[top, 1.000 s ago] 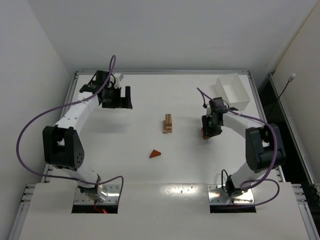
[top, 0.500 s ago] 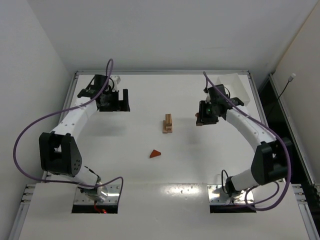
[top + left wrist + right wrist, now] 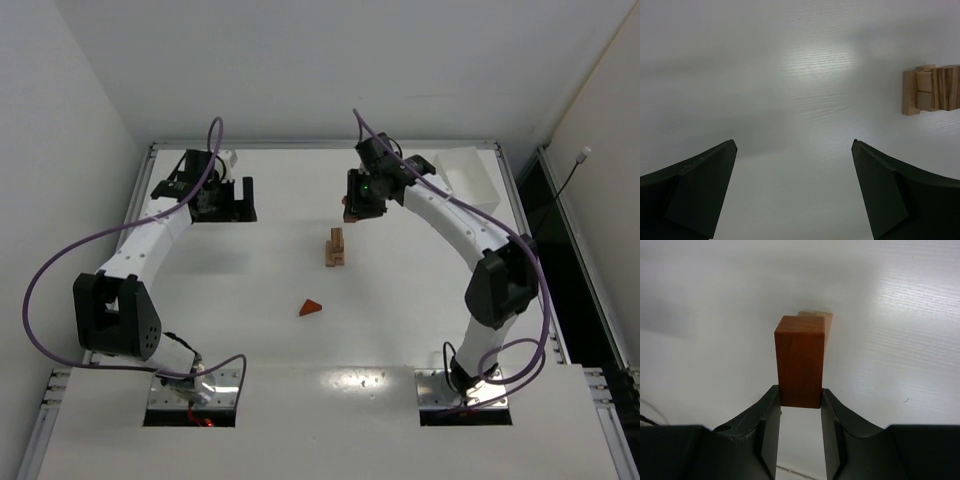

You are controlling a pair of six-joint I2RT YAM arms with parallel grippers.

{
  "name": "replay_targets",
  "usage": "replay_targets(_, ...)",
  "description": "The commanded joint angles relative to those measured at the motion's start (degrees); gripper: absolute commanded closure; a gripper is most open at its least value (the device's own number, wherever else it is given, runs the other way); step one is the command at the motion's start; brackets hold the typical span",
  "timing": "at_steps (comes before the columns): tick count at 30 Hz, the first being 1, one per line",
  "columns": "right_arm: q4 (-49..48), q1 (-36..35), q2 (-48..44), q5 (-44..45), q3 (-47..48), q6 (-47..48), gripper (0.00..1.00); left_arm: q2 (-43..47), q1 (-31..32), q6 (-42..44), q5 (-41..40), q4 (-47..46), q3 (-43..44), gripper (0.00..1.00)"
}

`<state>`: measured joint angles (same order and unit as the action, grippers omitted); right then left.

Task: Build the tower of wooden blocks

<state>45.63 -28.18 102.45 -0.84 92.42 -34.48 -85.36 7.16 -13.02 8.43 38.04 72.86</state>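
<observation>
A: Right gripper (image 3: 800, 399)?
B: Clamped on a reddish-brown brick (image 3: 800, 360). The brick stands upright between both fingers and sticks out well past the tips.
A: Where's that brick?
B: In the overhead view it's held above the table (image 3: 240, 290), just beyond the tower (image 3: 337, 247) on the far side. It isn't touching the tower. In the right wrist view a tan piece (image 3: 824, 319) peeks out just behind the brick's top edge.
A: Tower itself?
B: Mid-table, a narrow stack of tan blocks. The left wrist view catches it at the right edge of the picture.
A: Left gripper (image 3: 236, 200)?
B: Jaws spread wide with nothing between them, only bare table showing in the gap. It sits over the far-left part of the table, well apart from the tower.
A: Anything loose?
B: A reddish-brown wedge (image 3: 312, 308) lies on the table on the near side of the tower, apart from it. A white box (image 3: 468, 178) sits in the far-right corner.
</observation>
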Motion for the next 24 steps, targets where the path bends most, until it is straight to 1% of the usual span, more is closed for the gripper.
replay_targets(1, 4.5, -3.4, 1.2, 5.4, 2.1, -2.7, 1.00, 2.3, 0.1, -0.8, -1.3, -1.0, -0.7, 0.00)
replay_targets(5, 3.9, -5.8, 2.4, 7.2, 1.4, -2.7, 1.00, 2.8, 0.1, -0.8, -1.3, -1.6, -1.8, 0.00)
replay_targets(9, 3.3, -6.4, 4.9, 9.2, 2.7, -1.6, 1.00, 2.8, 0.1, -0.8, -0.8, -2.1, -1.8, 0.00)
replay_targets(13, 2.8, -7.6, 6.1, 10.7, 2.7, -2.3, 1.00, 2.8, 0.1, -0.8, -0.3, -2.1, -1.8, 0.00)
replay_targets(16, 2.2, -7.6, 6.1, 10.7, 1.5, -3.0, 1.00, 2.8, 0.1, -0.8, -0.3, -2.1, -1.8, 0.00)
replay_targets(24, 1.1, -7.6, 7.8, 9.4, 2.6, -4.2, 1.00, 3.4, 0.1, -0.8, -0.3, -2.6, -3.4, 0.00)
